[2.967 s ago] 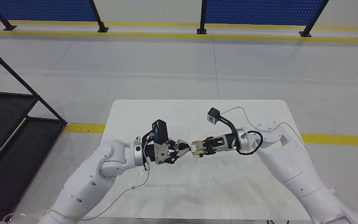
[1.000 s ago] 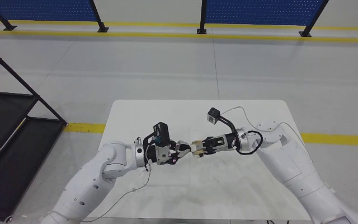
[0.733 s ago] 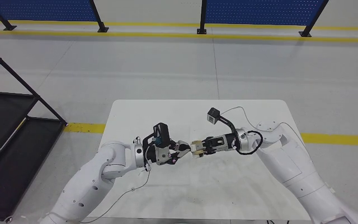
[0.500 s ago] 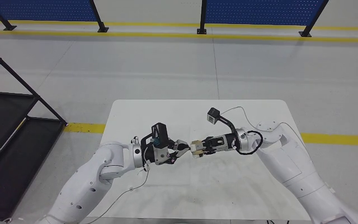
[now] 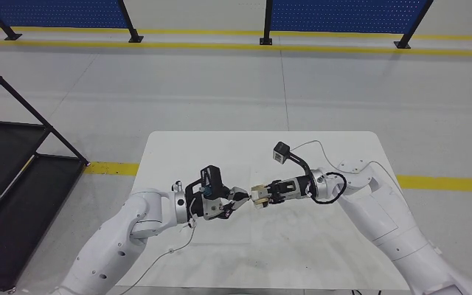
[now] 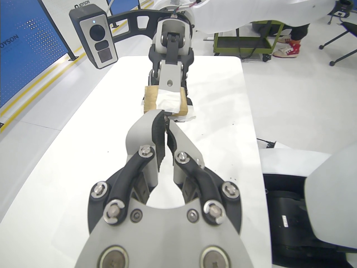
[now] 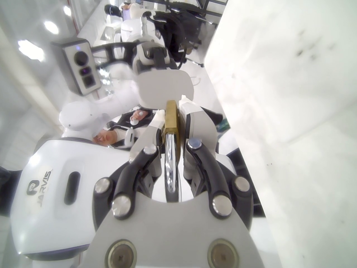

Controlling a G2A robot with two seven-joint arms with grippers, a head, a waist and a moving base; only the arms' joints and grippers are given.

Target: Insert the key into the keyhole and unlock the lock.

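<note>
Left pincer (image 6: 166, 121) rolled slightly | pinches key (image 6: 167, 117) (barely visible) against lock (image 6: 150, 98) | right pincer (image 7: 171, 112) clamps lock

The lock (image 7: 170, 119) is dull yellow metal; its loop (image 7: 170, 163) is shiny silver metal. The table (image 6: 217, 90) is smooth, white.

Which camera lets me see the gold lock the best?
The left wrist view: the lock faces it broadside, its brass body plain though white wrapping covers the middle. The right wrist view sees it edge-on, with the silver shackle. The top view shows a tiny tan speck.
</note>
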